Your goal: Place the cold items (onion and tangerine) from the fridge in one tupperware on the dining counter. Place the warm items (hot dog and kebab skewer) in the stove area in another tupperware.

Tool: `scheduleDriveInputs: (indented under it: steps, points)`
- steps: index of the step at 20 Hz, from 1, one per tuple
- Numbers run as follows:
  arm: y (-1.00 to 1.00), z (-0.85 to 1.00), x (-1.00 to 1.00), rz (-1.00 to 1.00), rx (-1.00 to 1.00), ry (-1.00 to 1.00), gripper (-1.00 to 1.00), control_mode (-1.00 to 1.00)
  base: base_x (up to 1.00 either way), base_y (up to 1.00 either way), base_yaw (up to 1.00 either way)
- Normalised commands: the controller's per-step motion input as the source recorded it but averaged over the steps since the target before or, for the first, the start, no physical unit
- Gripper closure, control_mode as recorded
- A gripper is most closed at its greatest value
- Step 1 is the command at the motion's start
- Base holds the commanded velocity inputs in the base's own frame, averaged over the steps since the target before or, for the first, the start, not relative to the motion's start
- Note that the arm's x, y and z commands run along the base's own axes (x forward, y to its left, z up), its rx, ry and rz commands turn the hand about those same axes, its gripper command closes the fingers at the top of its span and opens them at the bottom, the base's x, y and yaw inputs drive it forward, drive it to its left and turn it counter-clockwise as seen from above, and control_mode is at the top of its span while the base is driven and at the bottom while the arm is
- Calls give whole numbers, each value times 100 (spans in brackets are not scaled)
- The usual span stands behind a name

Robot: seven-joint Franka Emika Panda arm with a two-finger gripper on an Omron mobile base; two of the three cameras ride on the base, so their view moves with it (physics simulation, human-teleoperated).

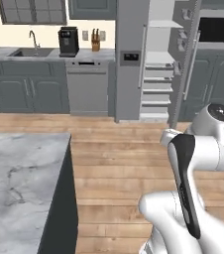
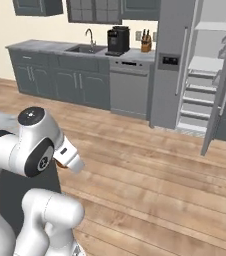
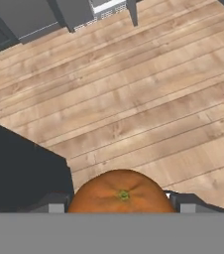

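Observation:
An orange tangerine (image 3: 120, 188) with a small green stem mark sits between my gripper (image 3: 121, 202) fingers, which are shut on its two sides. In the right base view a sliver of the tangerine (image 2: 59, 164) peeks out under the white hand (image 2: 69, 157), held over the wooden floor beside the dining counter (image 1: 20, 183). The fridge (image 1: 156, 74) stands open across the room, its white shelves showing.
The marble dining counter's dark side wall (image 3: 20, 173) lies close on the left of the hand view. Wooden floor (image 1: 119, 163) stretches to the back cabinets, with a sink (image 1: 32, 51), a coffee machine (image 1: 68, 41) and a dishwasher (image 1: 86, 89). The fridge door (image 2: 222, 85) stands ajar.

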Motion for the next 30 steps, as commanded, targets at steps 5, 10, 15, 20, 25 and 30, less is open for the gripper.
scheduleDriveInputs:
  steps: [5, 10, 15, 20, 25, 30]
  points:
    - [0, 0, 0, 0, 0, 0, 100, 100, -100, 43, 0]
    - [0, 0, 0, 0, 0, 0, 100, 100, -100, 32, 0]
    - [0, 0, 0, 0, 0, 0, 100, 100, -100, 64, 0]
    - [0, 0, 0, 0, 0, 0, 100, 100, -100, 90, 0]
    - [0, 0, 0, 0, 0, 0, 100, 100, -100, 94, 0]
    - [0, 0, 0, 0, 0, 0, 100, 100, -100, 97, 0]
